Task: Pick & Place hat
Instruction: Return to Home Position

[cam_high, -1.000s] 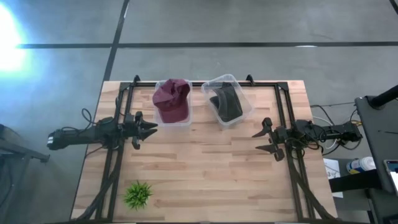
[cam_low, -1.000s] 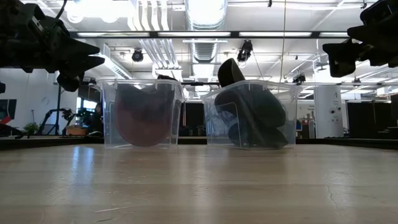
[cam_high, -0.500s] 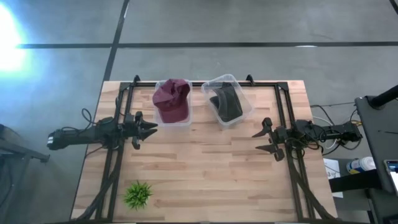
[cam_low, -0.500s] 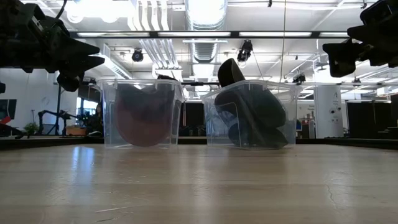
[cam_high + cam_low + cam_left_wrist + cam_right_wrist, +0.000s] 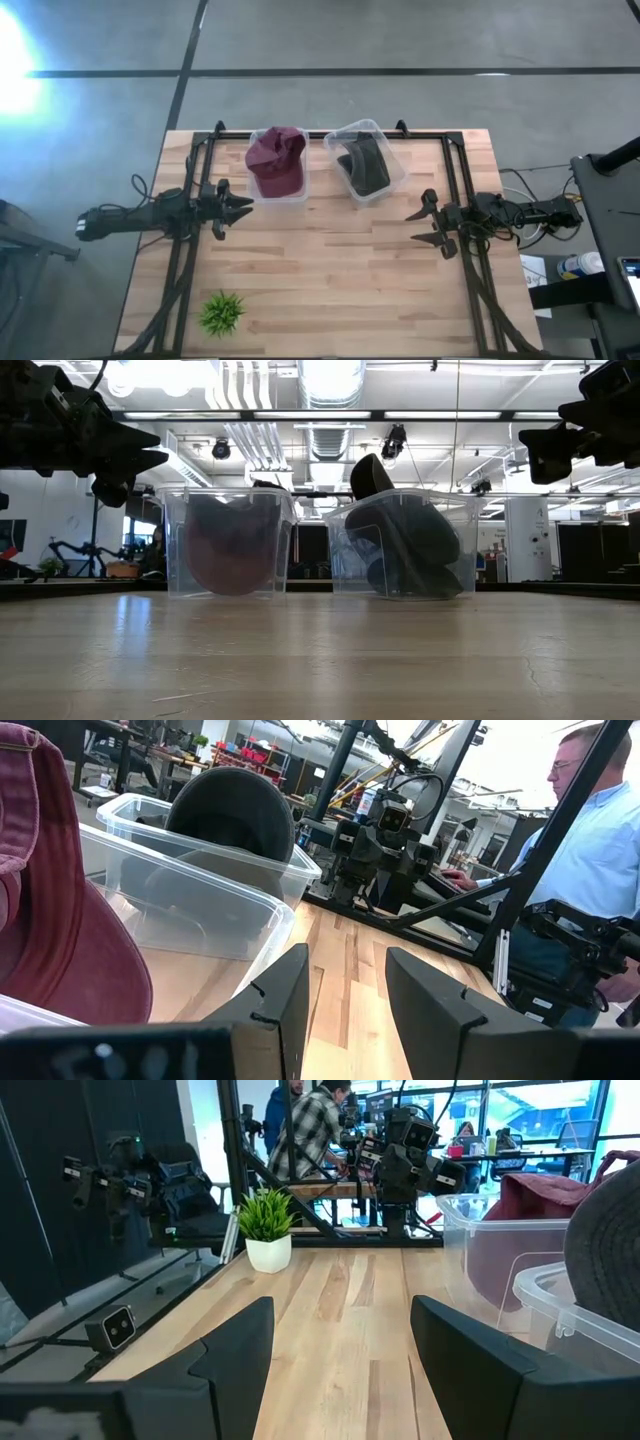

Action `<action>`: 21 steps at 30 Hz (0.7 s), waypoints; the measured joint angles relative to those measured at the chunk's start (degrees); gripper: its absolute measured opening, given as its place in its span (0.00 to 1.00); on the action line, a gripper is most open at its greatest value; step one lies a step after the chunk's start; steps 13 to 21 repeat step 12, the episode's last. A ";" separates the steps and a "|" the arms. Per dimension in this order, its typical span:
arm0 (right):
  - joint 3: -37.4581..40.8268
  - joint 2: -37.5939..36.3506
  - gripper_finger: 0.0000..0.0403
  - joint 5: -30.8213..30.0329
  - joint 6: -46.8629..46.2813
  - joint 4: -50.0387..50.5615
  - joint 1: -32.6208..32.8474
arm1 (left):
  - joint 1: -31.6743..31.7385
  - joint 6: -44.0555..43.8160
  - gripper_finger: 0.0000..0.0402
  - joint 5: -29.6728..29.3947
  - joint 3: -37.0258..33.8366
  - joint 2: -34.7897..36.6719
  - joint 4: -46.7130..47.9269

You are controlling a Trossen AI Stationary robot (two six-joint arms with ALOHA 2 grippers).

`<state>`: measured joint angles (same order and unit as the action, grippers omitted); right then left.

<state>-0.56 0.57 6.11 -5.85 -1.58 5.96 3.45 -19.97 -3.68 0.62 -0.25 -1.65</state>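
A maroon hat [image 5: 276,158] sits in a clear plastic bin [image 5: 299,192] at the table's far side; its crown sticks up over the rim [image 5: 50,920]. A dark grey hat [image 5: 364,165] sits in a second clear bin [image 5: 394,172] to its right, its brim above the rim [image 5: 232,815]. My left gripper [image 5: 243,207] hovers open above the table, left of the bins, pointing right. My right gripper [image 5: 418,226] hovers open near the right edge, pointing left. Neither holds anything.
A small green potted plant [image 5: 221,312] stands near the table's near-left corner. Black frame rails [image 5: 470,270] run along both sides of the table. Bare wood [image 5: 330,270] lies between the grippers. People [image 5: 600,840] show in the room beyond.
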 joint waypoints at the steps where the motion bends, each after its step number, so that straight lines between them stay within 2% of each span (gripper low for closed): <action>1: 0.00 0.01 0.58 0.00 0.00 0.00 0.00 | -0.01 0.00 0.32 0.00 0.00 0.00 0.00; 21: 0.00 -0.01 0.58 0.00 0.24 0.00 0.01 | 0.01 -0.01 0.32 0.00 0.00 0.00 0.00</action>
